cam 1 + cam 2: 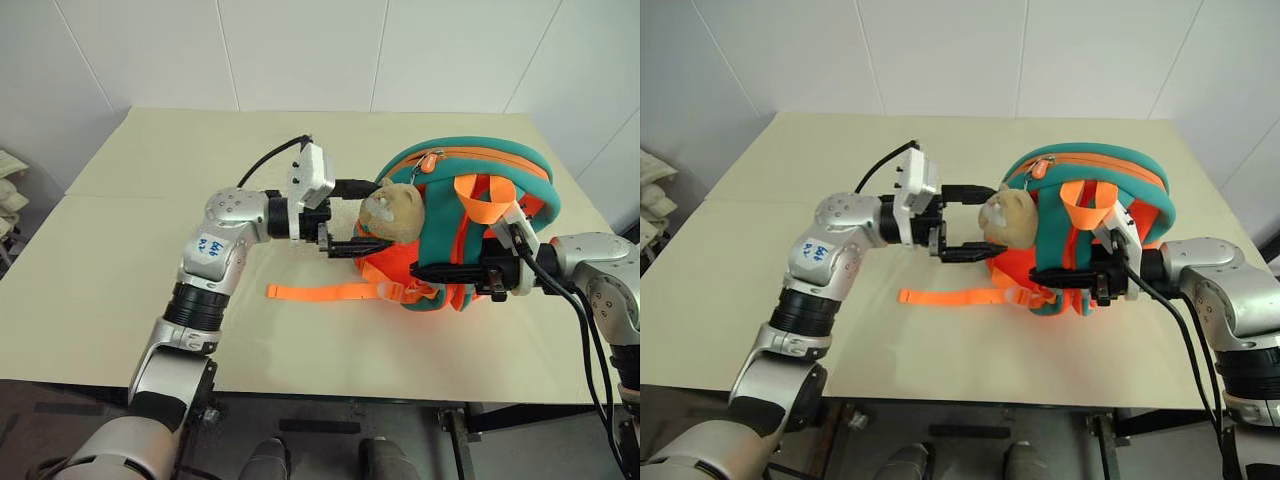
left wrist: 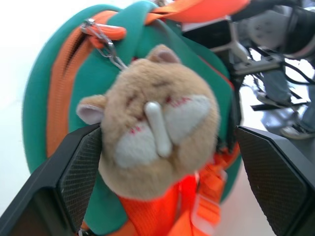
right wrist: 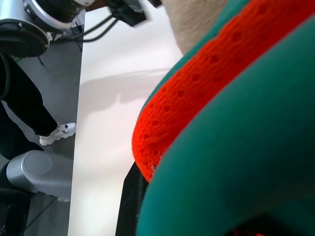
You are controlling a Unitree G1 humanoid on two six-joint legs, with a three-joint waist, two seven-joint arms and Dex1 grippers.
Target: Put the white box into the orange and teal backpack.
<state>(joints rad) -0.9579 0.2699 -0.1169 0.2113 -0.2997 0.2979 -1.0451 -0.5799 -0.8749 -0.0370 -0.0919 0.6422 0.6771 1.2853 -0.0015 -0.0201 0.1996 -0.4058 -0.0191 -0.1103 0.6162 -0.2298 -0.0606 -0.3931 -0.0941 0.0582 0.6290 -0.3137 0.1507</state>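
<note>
A: Left eye view first: your bench (image 1: 120, 300) carries the backpack (image 1: 500, 165) toward its right side, propped up on edge rather than lying flat. I'd judge that's so the zipper along the top rim faces your left arm.

B: And what keeps it up?

A: Your right gripper (image 1: 425, 271). Its fingers are pinched nearly together on the pack's lower teal edge, bracing it.

B: The left gripper (image 1: 352, 216)?

A: Fingers spread wide, one on each side of the plush charm (image 2: 157, 142) hanging from the zipper pull; one pad (image 2: 81, 182) sits against the plush, with no grip.

B: The white box?

A: You can't tell where it is; possibly already inside.
</note>
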